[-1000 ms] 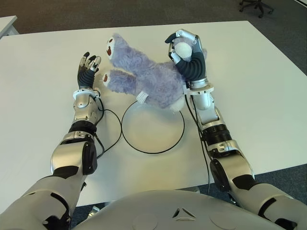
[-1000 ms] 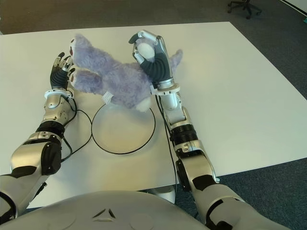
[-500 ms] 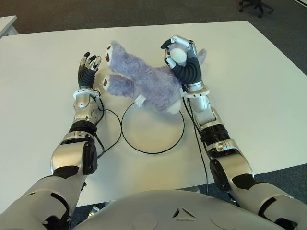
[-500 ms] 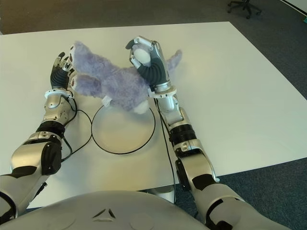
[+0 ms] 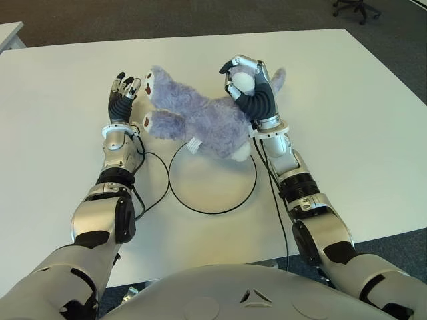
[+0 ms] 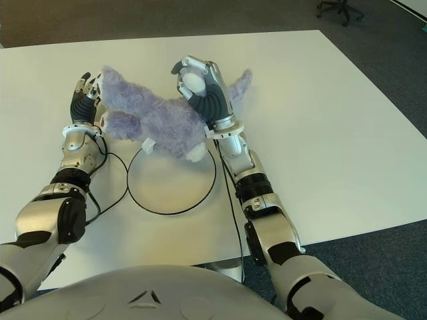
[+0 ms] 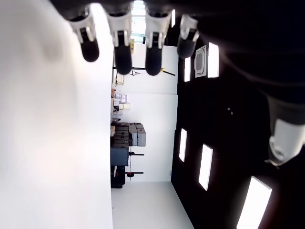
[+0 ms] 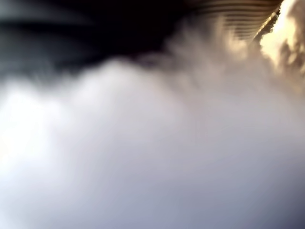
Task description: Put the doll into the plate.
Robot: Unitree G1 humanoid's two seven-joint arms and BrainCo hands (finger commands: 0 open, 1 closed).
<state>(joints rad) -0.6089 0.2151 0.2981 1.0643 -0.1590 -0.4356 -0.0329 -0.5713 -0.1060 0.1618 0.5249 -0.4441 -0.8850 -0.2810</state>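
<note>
Right hand (image 5: pixel 250 83) sits upper centre of the left eye frame, fingers (image 5: pixel 233 67) curled tight around the white muzzle end of the doll (image 5: pixel 200 120). Grip looks closed all the way round that part. Right wrist view is filled with blurred pale fur, so nothing more to read there.

Doll is a purple-grey plush, stretched across the frame from the right hand toward the left. Two paws with brown pads point at the left side, one just beside the left hand's fingertips. A fuzzy limb or tail sticks out behind the right hand toward the upper right. A small white tag hangs from its underside.

Plate (image 5: pixel 212 203) is a white disc with a thin dark rim, centre of the frame, on the white desk (image 5: pixel 347 133). The doll's lower bulk overlaps the plate's upper rim; most of the plate shows bare. Cannot tell if the doll touches the plate or hangs above it.

Left hand (image 5: pixel 123 97) is in the upper left of the frame, left of the doll's paws, fingers straight and spread, holding nothing; left wrist view confirms extended fingers.

Black cable (image 5: pixel 157 180) runs on the desk from the left forearm past the plate's left edge. Office chair base (image 5: pixel 353 8) in the top right corner on dark carpet.
</note>
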